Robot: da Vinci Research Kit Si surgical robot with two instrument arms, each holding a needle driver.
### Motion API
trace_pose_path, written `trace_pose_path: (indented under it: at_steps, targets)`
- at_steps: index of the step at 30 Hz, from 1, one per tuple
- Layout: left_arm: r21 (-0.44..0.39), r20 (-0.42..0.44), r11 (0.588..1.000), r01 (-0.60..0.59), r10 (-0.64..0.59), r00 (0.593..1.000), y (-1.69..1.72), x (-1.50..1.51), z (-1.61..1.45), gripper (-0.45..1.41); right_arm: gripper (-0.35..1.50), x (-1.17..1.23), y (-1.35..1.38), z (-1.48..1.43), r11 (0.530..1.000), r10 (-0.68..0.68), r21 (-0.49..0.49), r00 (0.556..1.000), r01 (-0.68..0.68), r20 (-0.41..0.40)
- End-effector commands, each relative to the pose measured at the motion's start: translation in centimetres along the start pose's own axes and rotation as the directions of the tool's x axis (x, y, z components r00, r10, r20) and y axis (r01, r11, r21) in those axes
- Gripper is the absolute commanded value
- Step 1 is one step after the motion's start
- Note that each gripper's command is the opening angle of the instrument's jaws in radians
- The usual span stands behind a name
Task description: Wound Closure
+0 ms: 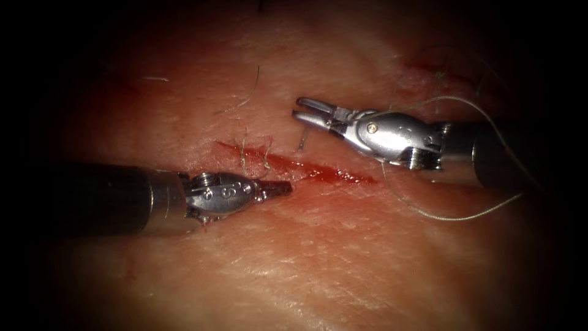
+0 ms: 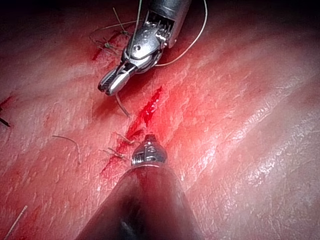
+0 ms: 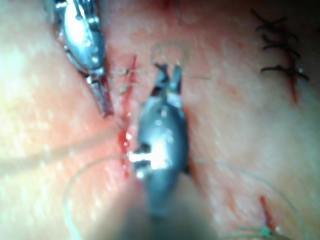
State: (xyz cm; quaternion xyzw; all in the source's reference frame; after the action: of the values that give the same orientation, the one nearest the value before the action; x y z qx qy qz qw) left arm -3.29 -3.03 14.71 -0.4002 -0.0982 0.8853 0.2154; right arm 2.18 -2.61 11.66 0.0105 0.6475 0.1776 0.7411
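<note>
The cut (image 1: 318, 171) runs across the tissue (image 1: 343, 257), wet with red fluid. My left tool (image 1: 286, 187) lies at the cut's left part, jaws shut, with nothing seen in them. My right tool (image 1: 298, 108) hovers above the cut on its far side, jaws slightly open and holding nothing. Pale thread (image 1: 471, 214) loops around the right tool's wrist and trails right. In the left wrist view the right tool (image 2: 106, 87) stands beyond the cut (image 2: 150, 107) and my left tool (image 2: 149, 137). The right wrist view has its parted jaws (image 3: 168, 70) beside the left tool (image 3: 106, 107).
Two stitches (image 1: 254, 156) with short thread ends cross the cut's left part. The curved needle stands in the skin just below the right tool's jaws. Dark older stitches (image 3: 277, 45) and another sutured spot (image 1: 438, 70) sit at the far right.
</note>
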Motion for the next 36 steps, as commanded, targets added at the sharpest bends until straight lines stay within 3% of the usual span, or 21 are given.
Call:
trace_pose_path:
  at_steps: [1, 12, 21, 26, 33, 36]
  targets:
    - [-0.003, 0.000, 1.000, 0.000, 0.000, 1.000, 0.03, -0.03, 0.07, -0.15, -0.35, -0.06, -0.04, 0.07, 1.000, 0.015, 0.010, 1.000, -0.015, 0.007]
    - [-0.005, 0.000, 1.000, 0.000, 0.000, 1.000, 0.02, -0.03, 0.05, -0.15, -0.35, -0.24, -0.13, 0.13, 0.970, 0.228, 0.076, 0.973, -0.229, 0.032]
    - [-0.005, 0.000, 1.000, -0.001, 0.001, 1.000, 0.01, -0.04, 0.06, -0.13, -0.35, -0.32, -0.11, 0.12, 0.900, 0.425, 0.082, 0.903, -0.429, 0.066]
    - [-0.005, 0.000, 1.000, -0.001, 0.001, 1.000, 0.01, -0.04, 0.06, -0.13, -0.35, -0.39, -0.13, 0.11, 0.818, 0.558, 0.113, 0.825, -0.565, 0.086]
    - [-0.004, 0.000, 1.000, 0.000, 0.000, 1.000, 0.02, -0.04, 0.07, -0.11, -0.35, -0.43, -0.04, 0.05, 0.808, 0.576, 0.091, 0.813, -0.582, 0.087]
    - [-0.003, 0.000, 1.000, 0.000, 0.000, 1.000, 0.02, -0.04, 0.08, -0.11, -0.35, -0.45, -0.07, 0.03, 0.761, 0.630, 0.105, 0.767, -0.641, 0.118]
